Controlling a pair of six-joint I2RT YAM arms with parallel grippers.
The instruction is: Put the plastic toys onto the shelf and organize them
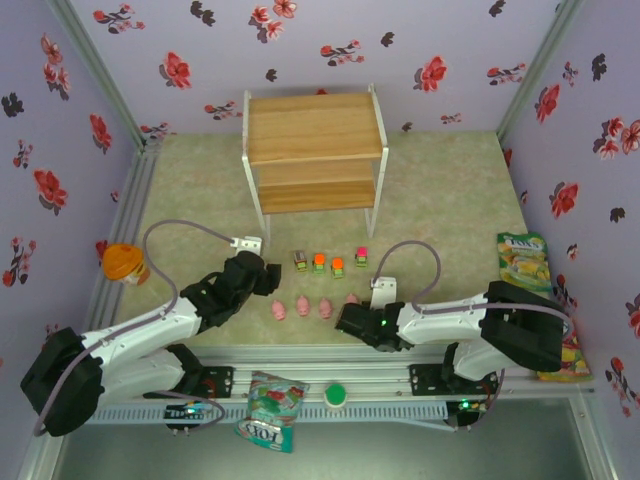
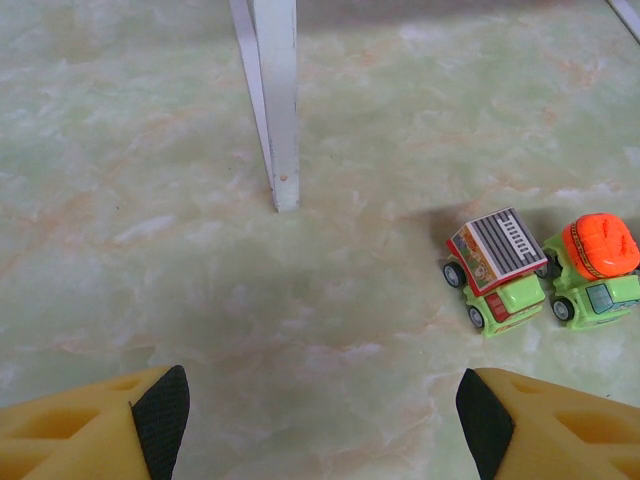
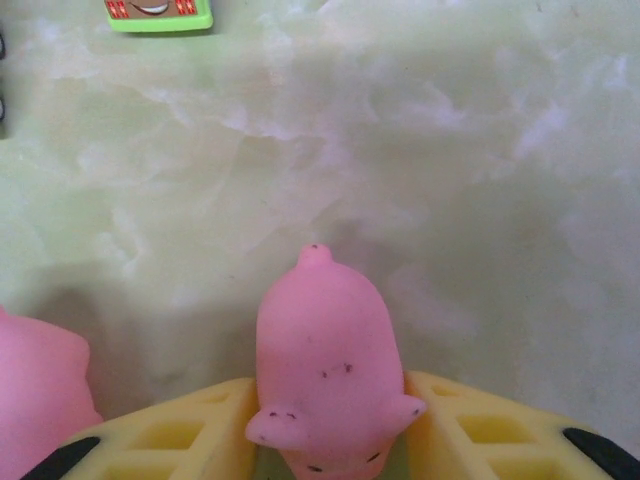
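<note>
Right jaws pinch a pink pig (image 3: 325, 370), so it's the pickup step; left jaws hang spread by a striped-top car (image 2: 497, 268). Next probably finish closing the right jaws.

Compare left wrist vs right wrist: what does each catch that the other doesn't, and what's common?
Left wrist: a white shelf leg, a striped-top car beside an orange-top car, and the left gripper open with nothing between its fingers.
Right wrist: the right gripper with its fingers against both sides of a pink pig, a second pig at the left edge, and a sliver of a green car at the top.
Both: pale green marbled table surface, green toy-car bodies, yellow fingers along the bottom.
</note>
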